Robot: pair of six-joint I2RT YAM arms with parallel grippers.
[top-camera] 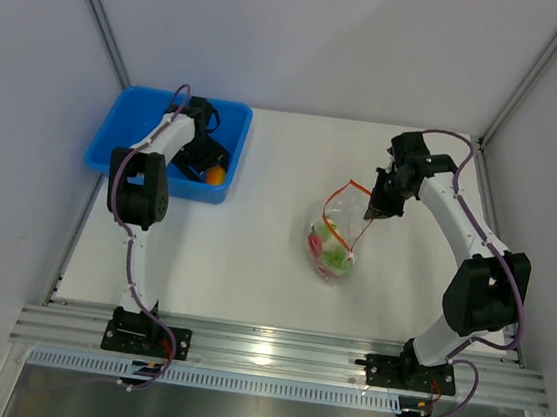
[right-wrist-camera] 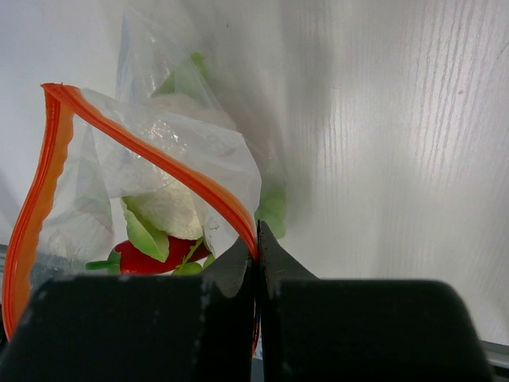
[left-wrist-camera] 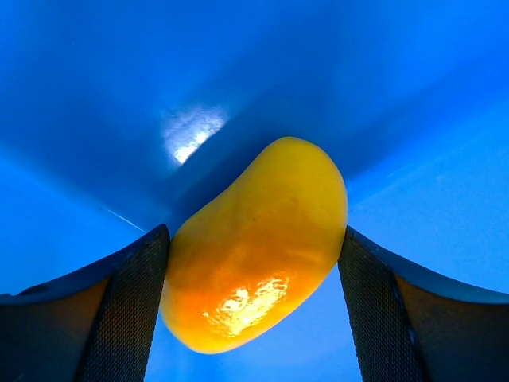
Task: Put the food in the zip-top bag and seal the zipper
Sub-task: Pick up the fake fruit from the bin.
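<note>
The yellow-orange piece (left-wrist-camera: 256, 263) lies in a corner of the blue bin (left-wrist-camera: 111, 79). My left gripper (left-wrist-camera: 254, 232) is down in that bin (top-camera: 126, 136), both pads touching the piece's (top-camera: 217, 174) sides. The clear zip-top bag (top-camera: 333, 243) hangs at table centre-right, mouth gaping. My right gripper (right-wrist-camera: 257, 239) is shut on its red-orange zipper (right-wrist-camera: 159, 159) partway along one side of the mouth. Inside the bag (right-wrist-camera: 199, 135) I see white cauliflower (right-wrist-camera: 171, 211) with green leaves and the red chili pepper (right-wrist-camera: 151, 256). The grape bunch shows only as green patches.
The bin stands at the table's back left corner, with the left arm (top-camera: 145, 188) reaching over its near wall. Grey walls close in the back and both sides. A metal rail (top-camera: 273, 349) runs along the near edge.
</note>
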